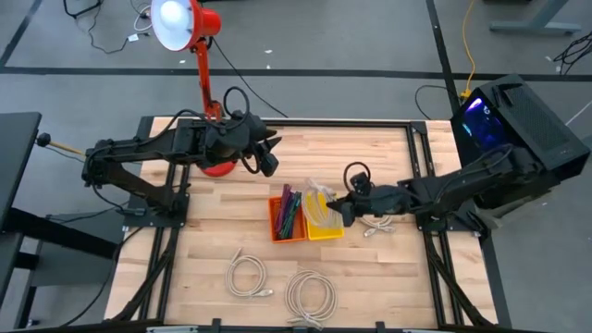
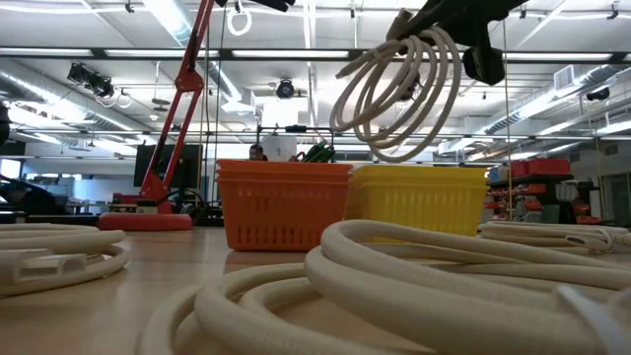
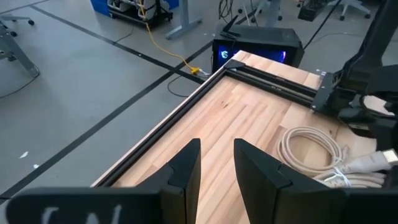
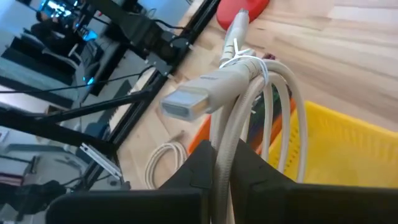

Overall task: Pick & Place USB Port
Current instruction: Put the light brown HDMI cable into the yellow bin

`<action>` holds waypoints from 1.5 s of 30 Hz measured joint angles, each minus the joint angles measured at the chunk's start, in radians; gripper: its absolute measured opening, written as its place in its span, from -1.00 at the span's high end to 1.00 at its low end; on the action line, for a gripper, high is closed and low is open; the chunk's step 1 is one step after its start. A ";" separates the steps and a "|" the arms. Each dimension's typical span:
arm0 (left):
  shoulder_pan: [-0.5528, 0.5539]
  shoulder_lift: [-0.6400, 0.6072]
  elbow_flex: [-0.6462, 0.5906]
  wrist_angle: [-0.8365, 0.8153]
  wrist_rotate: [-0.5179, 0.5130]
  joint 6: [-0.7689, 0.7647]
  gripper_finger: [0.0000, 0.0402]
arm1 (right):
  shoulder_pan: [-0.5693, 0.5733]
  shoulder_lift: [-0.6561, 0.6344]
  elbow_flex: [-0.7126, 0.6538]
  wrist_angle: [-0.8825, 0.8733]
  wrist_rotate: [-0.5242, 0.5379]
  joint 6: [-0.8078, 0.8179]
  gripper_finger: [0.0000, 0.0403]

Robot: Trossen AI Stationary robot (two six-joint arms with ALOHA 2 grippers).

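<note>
A white USB cable, tied into a coil (image 2: 394,89), hangs from my right gripper (image 1: 339,209) over the yellow bin (image 2: 419,197), clear of its rim. The right wrist view shows the coil (image 4: 261,106) and its flat plug (image 4: 186,102) sticking out past the shut fingers, with the yellow bin (image 4: 336,149) below. An orange bin (image 1: 289,215) holding coloured items stands against the yellow bin (image 1: 326,227) on its left. My left gripper (image 1: 268,159) waits open above the table's far left part, near the lamp; its fingers (image 3: 216,168) touch nothing. My right gripper pinches several strands of the coil (image 4: 225,149) between its two fingers. It comes from the table's right, slanting down. The coil is lifted clear and hangs below the fingers (image 2: 434,25), with the plug end (image 4: 186,102) pointing away from the gripper.
More coiled white cables lie on the table: two near the front edge (image 1: 248,275) (image 1: 310,296) and one (image 1: 377,225) right of the yellow bin, under my right arm. A red desk lamp (image 1: 205,88) stands at the far left. A computer case (image 1: 518,120) sits off the table's far right.
</note>
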 joint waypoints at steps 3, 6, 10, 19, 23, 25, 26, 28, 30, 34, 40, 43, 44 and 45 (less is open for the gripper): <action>0.000 0.000 0.000 -0.004 0.000 0.000 0.49 | 0.026 0.016 0.000 0.001 0.048 0.028 0.91; 0.000 0.000 0.000 -0.004 0.001 0.000 0.49 | 0.032 0.018 0.000 -0.001 0.106 0.052 0.91; 0.000 0.000 0.000 -0.004 0.010 0.000 0.49 | 0.044 0.018 0.000 0.001 0.188 0.086 0.91; 0.000 0.000 0.000 -0.003 0.033 0.000 0.49 | 0.084 0.018 0.000 -0.037 0.261 0.163 0.91; 0.000 0.000 0.000 -0.003 0.034 0.002 0.49 | 0.099 0.027 0.000 -0.048 0.292 0.195 0.91; 0.000 0.000 0.000 -0.003 0.034 0.002 0.49 | 0.102 0.043 0.001 -0.039 0.298 0.209 0.91; 0.000 0.000 0.000 -0.003 0.034 0.003 0.49 | 0.103 0.055 0.001 -0.028 0.299 0.215 0.91; 0.000 0.000 0.000 -0.003 0.034 0.004 0.49 | 0.104 0.079 0.001 -0.022 0.299 0.234 0.91; 0.000 0.000 0.000 -0.003 0.034 0.004 0.49 | 0.104 0.102 0.001 -0.009 0.299 0.247 0.91; 0.000 0.000 0.000 -0.002 0.034 0.004 0.49 | 0.102 0.130 0.001 -0.008 0.299 0.256 0.91; 0.000 0.000 0.000 -0.002 0.033 0.004 0.49 | 0.102 0.132 0.001 -0.019 0.299 0.275 0.91; 0.000 0.000 0.000 -0.002 0.033 0.004 0.49 | 0.101 0.136 0.001 -0.034 0.306 0.313 0.91; 0.000 0.000 0.000 -0.002 0.033 0.004 0.49 | 0.101 0.142 0.001 -0.032 0.310 0.314 0.91; 0.000 0.000 0.000 -0.002 0.034 0.004 0.49 | 0.101 0.145 0.001 -0.033 0.309 0.315 0.91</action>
